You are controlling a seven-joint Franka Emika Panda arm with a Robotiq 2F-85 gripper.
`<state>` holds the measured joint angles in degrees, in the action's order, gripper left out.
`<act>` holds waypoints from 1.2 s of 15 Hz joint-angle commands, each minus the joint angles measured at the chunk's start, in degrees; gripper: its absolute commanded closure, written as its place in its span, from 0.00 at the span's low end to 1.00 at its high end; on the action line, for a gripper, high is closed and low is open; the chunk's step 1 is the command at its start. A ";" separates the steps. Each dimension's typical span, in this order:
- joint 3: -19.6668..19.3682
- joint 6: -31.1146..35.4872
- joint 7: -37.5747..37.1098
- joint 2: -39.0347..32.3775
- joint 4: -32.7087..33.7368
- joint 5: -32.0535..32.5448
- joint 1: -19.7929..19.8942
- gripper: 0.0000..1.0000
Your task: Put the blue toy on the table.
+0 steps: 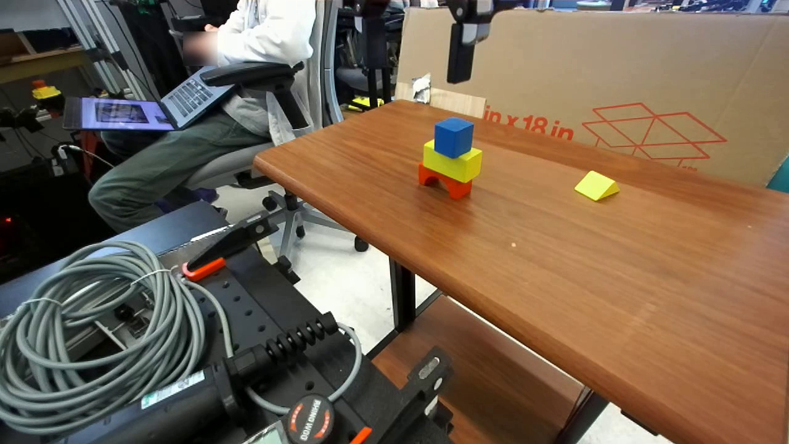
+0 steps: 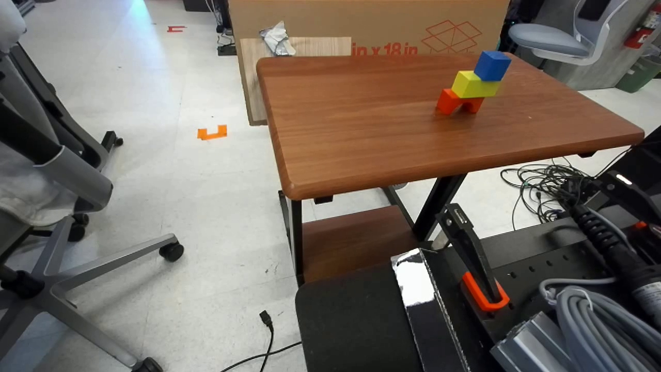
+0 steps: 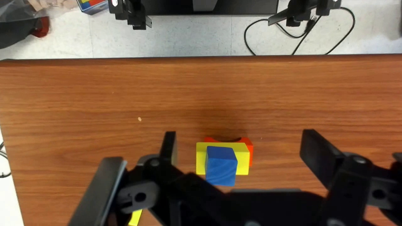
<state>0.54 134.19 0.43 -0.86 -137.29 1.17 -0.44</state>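
On the table (image 1: 585, 265) the placement has not yet been achieved, as far as can be judged, and above it the gripper (image 3: 239, 138) is held with its jaws spread wide and nothing clasped between them. The yellow block (image 1: 447, 168) is propped on the red arch block (image 1: 461, 189), and by that yellow block the blue toy (image 1: 453, 139) is carried, so the table is not touched by the toy in any view. Everything therefore appears to be left: the toy has to be gripped, lifted off its perch, lowered onto the table and let go
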 commanded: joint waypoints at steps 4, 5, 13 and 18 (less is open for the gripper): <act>-0.76 6.33 -0.97 -9.66 6.06 1.19 0.23 0.00; -0.86 6.93 -1.00 -10.60 6.64 1.29 0.19 0.00; -0.72 7.38 0.66 -14.46 9.64 0.55 0.26 0.32; -0.73 7.17 1.20 -14.15 9.58 0.05 0.60 0.73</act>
<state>-0.29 140.97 0.45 -14.60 -128.58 1.59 -0.39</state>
